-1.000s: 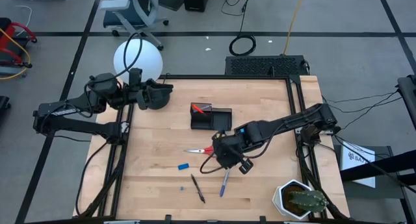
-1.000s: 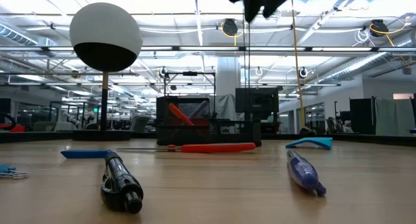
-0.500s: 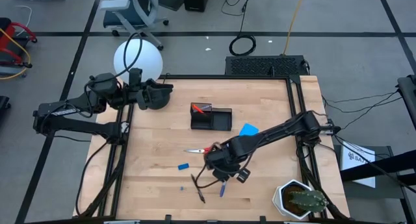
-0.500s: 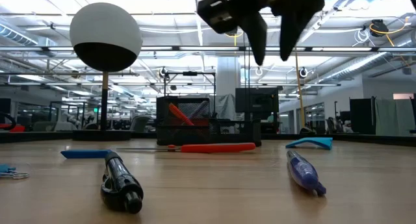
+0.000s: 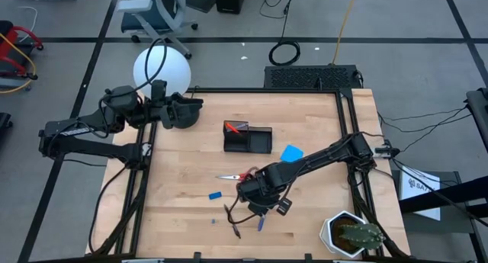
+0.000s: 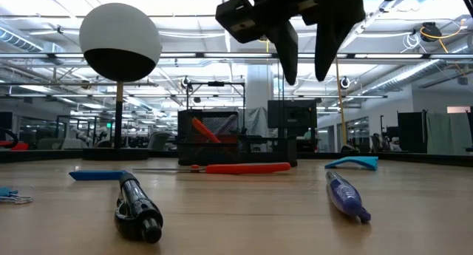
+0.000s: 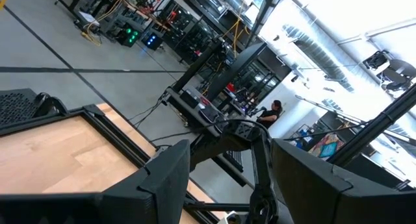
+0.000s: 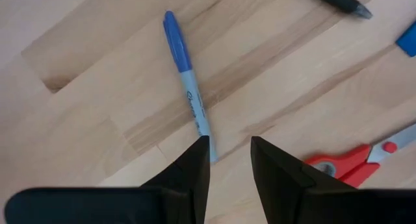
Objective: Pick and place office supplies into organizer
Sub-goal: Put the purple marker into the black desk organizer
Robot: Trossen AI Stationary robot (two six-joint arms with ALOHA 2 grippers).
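Observation:
My right gripper (image 5: 255,203) hangs open above the table, pointing steeply down over the grey end of a blue marker (image 8: 186,78). Nothing is between its fingers. The red-handled scissors (image 5: 235,176) lie beside it toward the far edge. A black pen (image 5: 232,221) and a small blue eraser piece (image 5: 216,194) lie to its left, and a blue square pad (image 5: 290,152) to its right. The black organizer (image 5: 248,139) stands farther back with an orange pen (image 5: 236,126) in it. My left gripper (image 7: 231,172) waits open at the far left, raised and level.
A lamp with a white globe (image 5: 162,71) stands at the far left corner beside the left arm. A potted cactus (image 5: 352,234) stands at the near right corner. Bare wood lies between the organizer and the scissors.
My right gripper has come down and moved toward the table's near edge, from above the scissors to above the blue marker, turning a little as it went. The blue pad, hidden under the arm before, now shows. Nothing on the table has moved.

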